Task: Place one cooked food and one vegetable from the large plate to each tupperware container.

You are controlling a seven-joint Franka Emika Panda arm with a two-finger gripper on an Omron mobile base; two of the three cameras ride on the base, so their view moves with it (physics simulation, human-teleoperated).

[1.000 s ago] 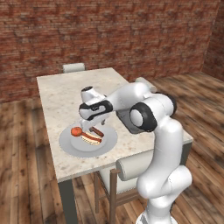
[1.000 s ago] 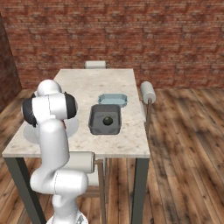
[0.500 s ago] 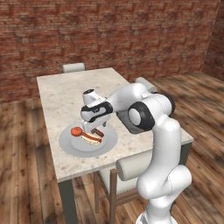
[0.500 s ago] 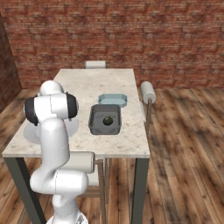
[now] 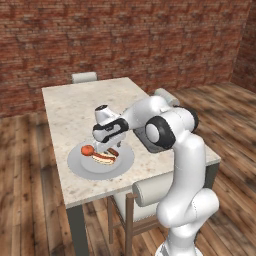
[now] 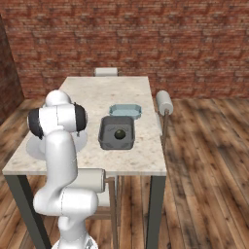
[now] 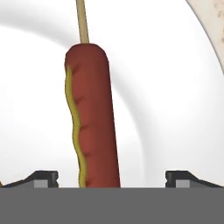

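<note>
On the large plate (image 5: 80, 167) lie a red-orange tomato (image 5: 87, 149), a hot dog (image 5: 103, 158) in a pale bun and a dark red-brown sausage (image 5: 114, 152). My gripper (image 5: 103, 145) hangs low over them, pointing down. In the hand view the sausage (image 7: 92, 118), with a mustard line and a skewer (image 7: 81, 19), runs up between my gripper (image 7: 111, 177) fingertips, which stand wide apart and touch nothing: open. The dark-grey tupperware container (image 6: 116, 144) holds a dark green ball (image 6: 119, 134). Behind it sits the light-blue container (image 6: 133, 113), with nothing in it.
The marble table (image 5: 75, 107) has its front edge just below the plate. One chair (image 5: 84, 77) stands at the far end, another (image 5: 150, 190) at the near side by my base, and a third (image 6: 164, 101) on the right side.
My gripper has come down toward the plate, now close over the sausage. The food and the tubs have not moved.
</note>
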